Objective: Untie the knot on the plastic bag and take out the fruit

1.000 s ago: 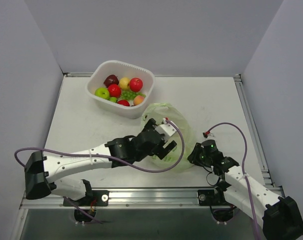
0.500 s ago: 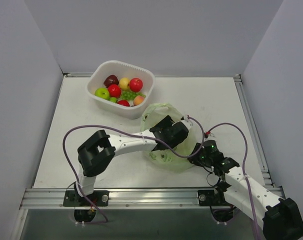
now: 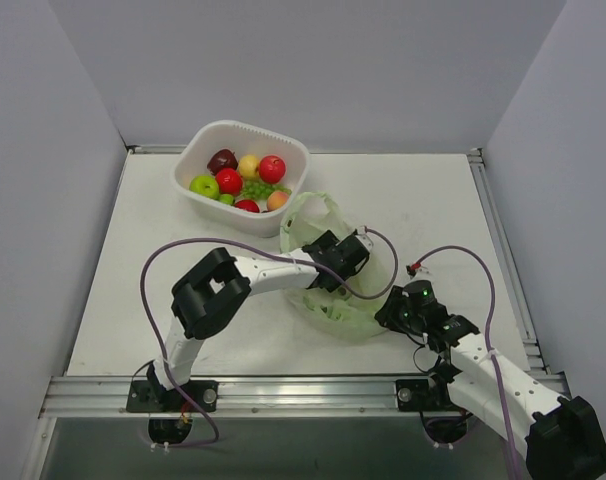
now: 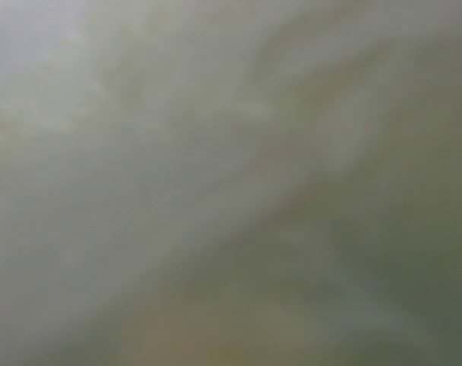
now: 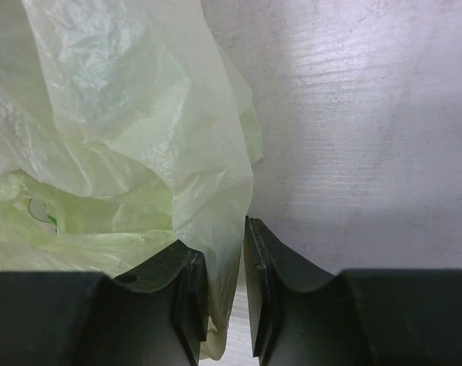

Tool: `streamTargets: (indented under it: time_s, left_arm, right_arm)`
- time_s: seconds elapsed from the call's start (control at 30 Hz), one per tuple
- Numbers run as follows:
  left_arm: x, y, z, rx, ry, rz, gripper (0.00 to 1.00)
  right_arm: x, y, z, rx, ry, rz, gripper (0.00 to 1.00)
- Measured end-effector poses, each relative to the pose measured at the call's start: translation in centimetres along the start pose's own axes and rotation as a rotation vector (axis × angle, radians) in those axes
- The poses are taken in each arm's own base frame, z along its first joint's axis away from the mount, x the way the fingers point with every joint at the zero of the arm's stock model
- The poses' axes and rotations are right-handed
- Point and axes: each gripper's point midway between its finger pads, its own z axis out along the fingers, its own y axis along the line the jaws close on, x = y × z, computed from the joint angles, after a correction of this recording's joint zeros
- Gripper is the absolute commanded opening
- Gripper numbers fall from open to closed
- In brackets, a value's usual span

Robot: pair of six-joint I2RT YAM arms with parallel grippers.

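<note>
Reaching across from the left, the left hand [image 3: 349,262] was buried in the thin, crinkly, translucent pale green plastic bag [image 3: 308,228]. The bag lay slumped on the grey worktop [image 3: 438,200] just in front of the white plastic basket [image 3: 238,129], its upper fold close to the basket's near wall. Blurred greenish plastic bag [image 4: 231,183] filled the left wrist view, so whether that hand was open or closed could not be told. The right hand [image 3: 389,317] sat at the bag's right edge, its two dark fingers [image 5: 189,282] slightly open around a hanging fold of the bag [image 5: 139,130]. The left arm's purple cable [image 3: 393,265] arced over the bag's right side, between the two hands. The small glossy fruit lay in the basket, well apart from both hands: a red apple [image 3: 272,168], a light green apple [image 3: 204,186], a dark round piece [image 3: 222,160] and a yellow one [image 3: 248,165]. A bunch of green grapes [image 3: 258,188] and a small peach [image 3: 277,200] lay beside them.
</note>
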Motion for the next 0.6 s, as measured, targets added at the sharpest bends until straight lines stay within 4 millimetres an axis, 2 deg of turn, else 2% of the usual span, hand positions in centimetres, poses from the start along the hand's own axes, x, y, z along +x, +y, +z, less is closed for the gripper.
streamTargets:
  time_s: [0.07, 0.1, 0.2, 0.3, 0.43, 0.5, 0.6]
  left_arm:
    - [-0.1, -0.5, -0.2, 0.010, -0.004, 0.004, 0.67]
    - [-0.1, -0.8, -0.4, 0.016, -0.008, 0.010, 0.57]
    - [-0.3, -2.0, -1.8, 0.054, -0.023, 0.025, 0.52]
    - [-0.9, -2.9, -4.2, 0.105, -0.057, 0.024, 0.52]
    - [-2.8, -2.6, -8.8, 0.181, -0.140, -0.030, 0.52]
    - [-4.1, -1.5, -11.5, 0.211, -0.199, -0.079, 0.52]
    - [-6.3, 1.2, -15.9, 0.238, -0.310, -0.163, 0.52]
  right_arm:
    - [0.0, 0.0, 0.0, 0.000, 0.000, 0.000, 0.23]
    - [0.0, 0.0, 0.0, 0.000, 0.000, 0.000, 0.23]
    - [0.0, 0.0, 0.0, 0.000, 0.000, 0.000, 0.23]
    - [0.0, 0.0, 0.0, 0.000, 0.000, 0.000, 0.23]
    - [0.0, 0.0, 0.0, 0.000, 0.000, -0.001, 0.23]
    - [0.0, 0.0, 0.0, 0.000, -0.001, -0.001, 0.23]
    - [0.0, 0.0, 0.0, 0.000, 0.000, -0.001, 0.23]
